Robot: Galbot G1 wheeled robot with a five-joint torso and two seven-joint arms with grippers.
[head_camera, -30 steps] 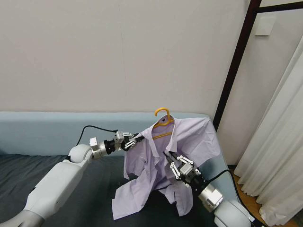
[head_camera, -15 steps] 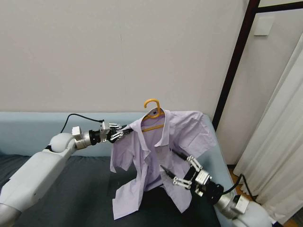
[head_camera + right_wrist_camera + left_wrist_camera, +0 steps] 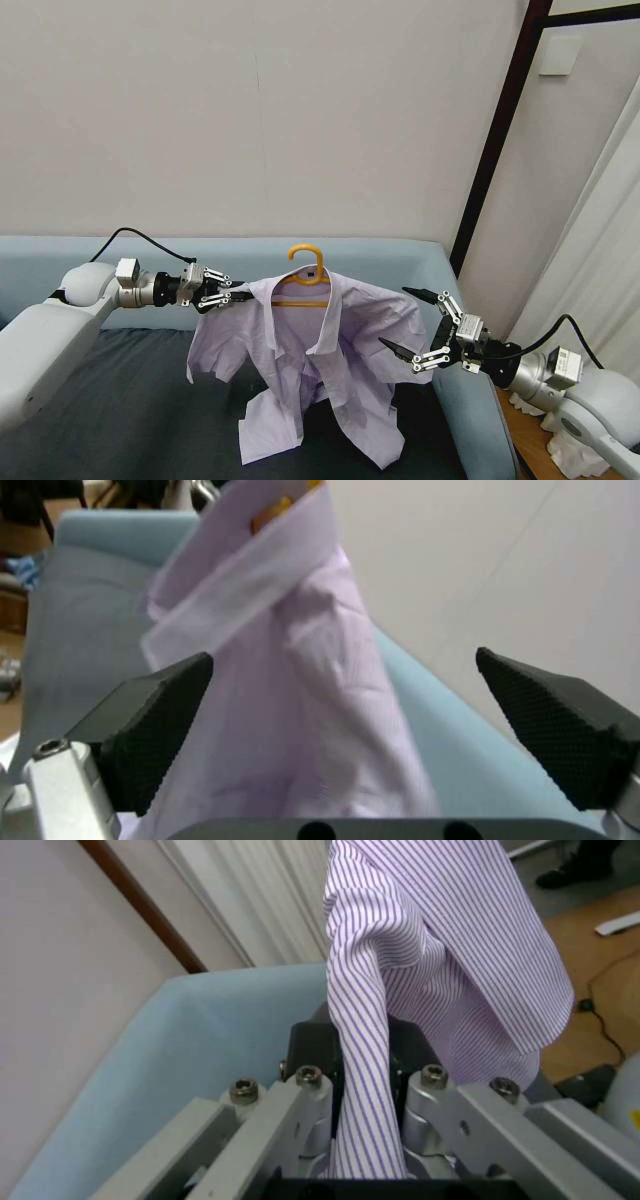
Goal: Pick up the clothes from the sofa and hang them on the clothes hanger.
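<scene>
A lilac striped shirt (image 3: 330, 355) hangs on an orange hanger (image 3: 303, 262) above the blue sofa (image 3: 60, 270). My left gripper (image 3: 232, 295) is shut on the shirt's left shoulder and holds it up; in the left wrist view the striped cloth (image 3: 365, 1095) runs between the fingers (image 3: 300, 1102). My right gripper (image 3: 415, 322) is open just beside the shirt's right shoulder, with nothing between its fingers. In the right wrist view the shirt (image 3: 290, 705) hangs ahead between the two black pads (image 3: 150, 727), and a bit of the orange hanger (image 3: 275, 508) shows at the collar.
The dark seat cushion (image 3: 130, 410) lies under the shirt's hem. A plain wall (image 3: 250, 110) stands behind the sofa. A dark door frame (image 3: 495, 140) and a white curtain (image 3: 590, 330) are on the right.
My left gripper has carried the shirt and hanger to the left and stretched the shoulder out. My right gripper has let go of the shirt and drawn back to the right, open.
</scene>
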